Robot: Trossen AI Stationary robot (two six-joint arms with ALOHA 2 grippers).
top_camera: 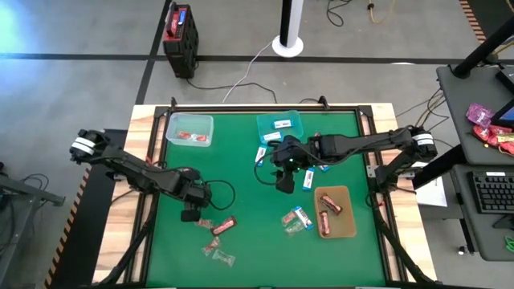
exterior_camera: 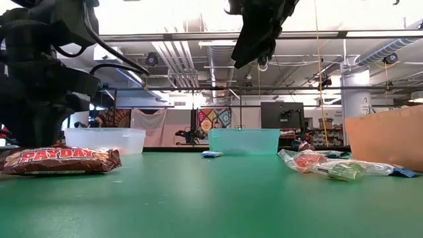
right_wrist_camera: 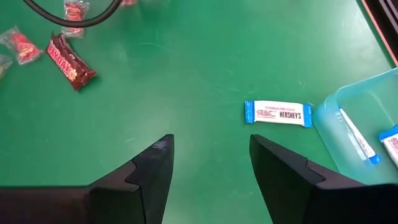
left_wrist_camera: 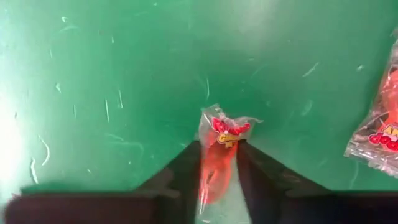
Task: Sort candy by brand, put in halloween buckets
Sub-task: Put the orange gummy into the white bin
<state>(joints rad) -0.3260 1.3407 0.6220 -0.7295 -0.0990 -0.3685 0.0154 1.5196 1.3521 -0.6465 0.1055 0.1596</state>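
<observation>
My left gripper [top_camera: 190, 213] [left_wrist_camera: 219, 148] is low over the table's near-left part, shut on a clear twist with a red sweet [left_wrist_camera: 219, 163]. My right gripper [top_camera: 283, 181] [right_wrist_camera: 210, 144] hangs open high above the table's middle [exterior_camera: 254, 36], holding nothing. A white-and-blue packet [right_wrist_camera: 278, 113] lies flat beside the teal container [top_camera: 279, 124] [right_wrist_camera: 367, 118], which holds more packets. The mint container [top_camera: 189, 128] holds red sweets, and the amber tray [top_camera: 335, 211] holds dark bars. A dark red-brown bar [top_camera: 224, 227] [exterior_camera: 63, 160] and several twists [top_camera: 215, 249] lie near my left gripper. My left gripper pinches the clear twist by the middle of its wrapper [left_wrist_camera: 217, 174] between its two fingers [left_wrist_camera: 186, 177], coming from above and pointing down. The wrapper's crimped end [left_wrist_camera: 229, 127] sticks out past the fingertips. Whether the twist is off the table does not show.
Loose packets [top_camera: 308, 178] and a twist with a packet [top_camera: 295, 218] lie between my right gripper and the amber tray. A second twist [left_wrist_camera: 379, 130] lies close to my left gripper. The table has a raised black rim [top_camera: 144, 120]. A black cable [top_camera: 221, 189] loops over the felt.
</observation>
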